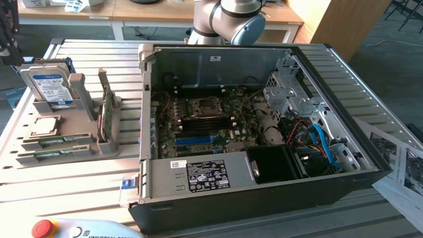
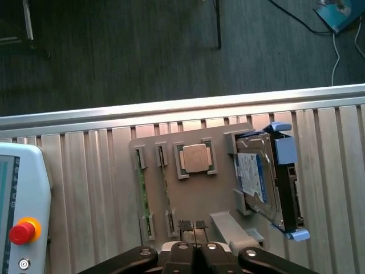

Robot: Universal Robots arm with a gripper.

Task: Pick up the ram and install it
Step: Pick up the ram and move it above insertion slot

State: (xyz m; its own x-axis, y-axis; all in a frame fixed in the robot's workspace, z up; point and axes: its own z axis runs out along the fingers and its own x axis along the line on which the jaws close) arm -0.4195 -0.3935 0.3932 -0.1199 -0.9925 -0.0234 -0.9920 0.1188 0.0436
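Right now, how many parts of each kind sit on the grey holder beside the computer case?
ram sticks: 2
processor chip: 1
hard drive: 1
expansion card: 1
Total: 5

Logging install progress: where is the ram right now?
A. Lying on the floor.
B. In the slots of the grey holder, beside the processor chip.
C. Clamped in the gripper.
B: the ram sticks sit in the grey holder next to the processor chip, and the gripper is shut on nothing.
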